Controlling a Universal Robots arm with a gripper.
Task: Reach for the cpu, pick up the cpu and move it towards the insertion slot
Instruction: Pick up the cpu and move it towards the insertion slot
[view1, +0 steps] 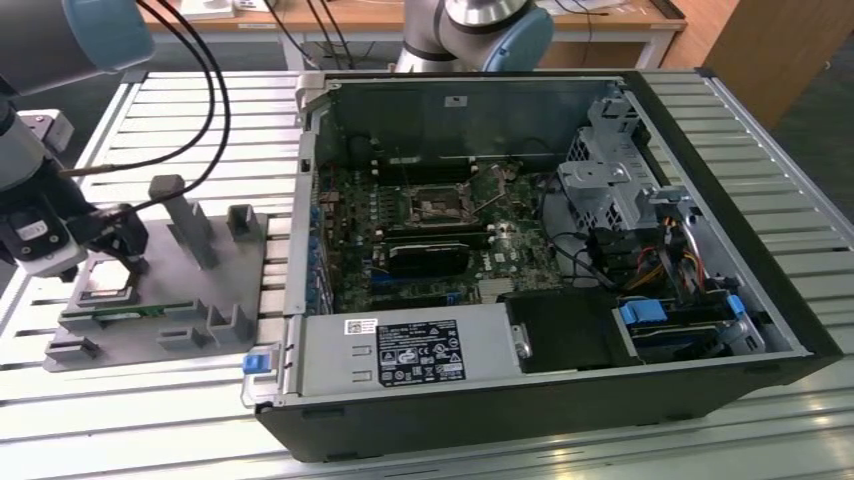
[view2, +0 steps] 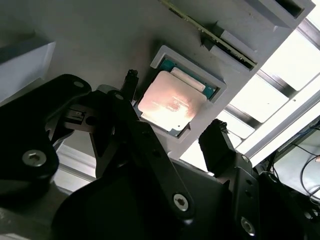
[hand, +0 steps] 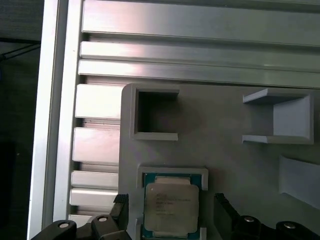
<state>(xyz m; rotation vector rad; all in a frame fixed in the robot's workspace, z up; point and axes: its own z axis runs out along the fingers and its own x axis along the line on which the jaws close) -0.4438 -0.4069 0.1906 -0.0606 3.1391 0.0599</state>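
Note:
The cpu (view1: 110, 291), a flat square chip with a shiny metal top, lies in a shallow pocket of the grey fixture plate (view1: 254, 262) at the exterior view's left. My gripper (view1: 124, 257) hangs just above it. In both wrist views the gripper (view2: 172, 111) (hand: 171, 212) is open, with a black finger (view2: 130, 82) (hand: 121, 210) on either side of the cpu (view2: 171, 104) (hand: 170, 205) and a gap to each. The insertion slot (view1: 438, 207), a square socket with a silvery frame, sits on the motherboard inside the open computer case (view1: 694, 120).
A narrow green circuit strip (view1: 127, 316) lies beside the cpu pocket on the fixture plate. Grey upright holders (view1: 187, 225) stand between the pocket and the case. Black cables (view1: 200, 90) hang over the slatted aluminium table (view1: 200, 110).

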